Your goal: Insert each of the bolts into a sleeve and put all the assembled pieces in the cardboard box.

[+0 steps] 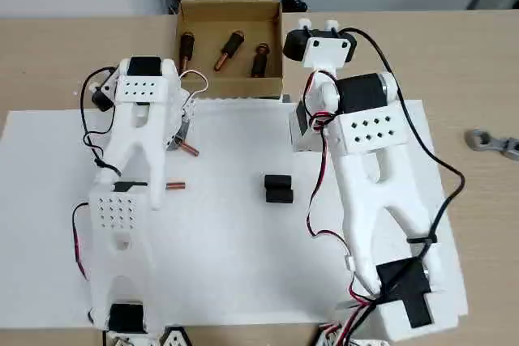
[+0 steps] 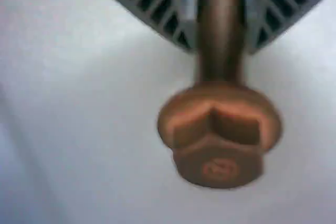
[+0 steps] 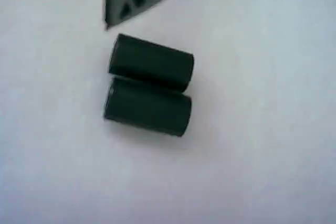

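Jaws of my left gripper [image 2: 220, 9] are closed tight on the shank of a copper bolt [image 2: 219, 129]. Its flanged hex head projects beyond the tips, over the white mat [image 2: 63, 103]. In the high view I find this gripper at the far left part of the mat, with the held bolt slanting out from it towards the mat's middle.

A second bolt [image 1: 176, 185] lies loose and flat on the mat, just beside the left arm and nearer to the arm bases than the held one.

Two black sleeves [image 1: 278, 188] lie on their sides near the mat's centre, between the two arms. In the right wrist view I see them parallel, with their long sides touching.

My right gripper [image 1: 301, 129] sits near the far edge of the mat, beyond the sleeves and close to the near right corner of the cardboard box [image 1: 273, 46]. I cannot tell how far open it is.

The box stands on the wooden table [image 1: 65, 62] just past the mat's far edge. Three assembled pieces [image 1: 229, 50] lie in it, each apart from the others.

A wrench [image 1: 491, 142] rests on the table, off the right side of the mat.
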Tool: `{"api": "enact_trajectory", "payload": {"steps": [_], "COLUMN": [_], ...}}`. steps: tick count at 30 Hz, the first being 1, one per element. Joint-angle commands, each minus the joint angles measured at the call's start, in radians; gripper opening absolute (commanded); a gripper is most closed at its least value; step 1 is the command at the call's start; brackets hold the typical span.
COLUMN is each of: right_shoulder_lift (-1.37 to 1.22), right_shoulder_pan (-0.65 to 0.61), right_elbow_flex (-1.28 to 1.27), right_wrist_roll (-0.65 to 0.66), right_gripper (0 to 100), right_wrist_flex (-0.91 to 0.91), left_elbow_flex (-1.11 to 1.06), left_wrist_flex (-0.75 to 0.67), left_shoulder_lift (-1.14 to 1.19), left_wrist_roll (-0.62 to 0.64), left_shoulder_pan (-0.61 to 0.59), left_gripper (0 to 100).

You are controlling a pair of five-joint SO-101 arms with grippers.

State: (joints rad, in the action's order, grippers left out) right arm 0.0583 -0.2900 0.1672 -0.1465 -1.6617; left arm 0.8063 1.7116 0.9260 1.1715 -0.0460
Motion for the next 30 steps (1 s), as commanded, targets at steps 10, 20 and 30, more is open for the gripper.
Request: {"api": "enact_trajectory", "payload": {"steps": [10, 20, 30], "right_shoulder_lift": [0.041, 0.045, 0.013], "right_shoulder_pan": [-0.064, -0.105, -0.107], "right_elbow_flex": [-0.003, -0.120, -0.140], "right_wrist_roll": [-0.157, 0.304, 0.644], "right_gripper": [18.9, 19.0, 18.8], "right_wrist_flex": [0.012, 0.031, 0.105], "left_elbow_flex": [0.243, 0.481, 0.375], "left_wrist_flex": [0.040, 0.041, 0.041], "left_shoulder_lift": [0.025, -0.123, -0.454], "left_wrist_roll": [-0.408, -0.764, -0.865], "left_shoulder_pan": [-0.034, 0.029, 0.009], "left_gripper": [0, 0, 1]}}
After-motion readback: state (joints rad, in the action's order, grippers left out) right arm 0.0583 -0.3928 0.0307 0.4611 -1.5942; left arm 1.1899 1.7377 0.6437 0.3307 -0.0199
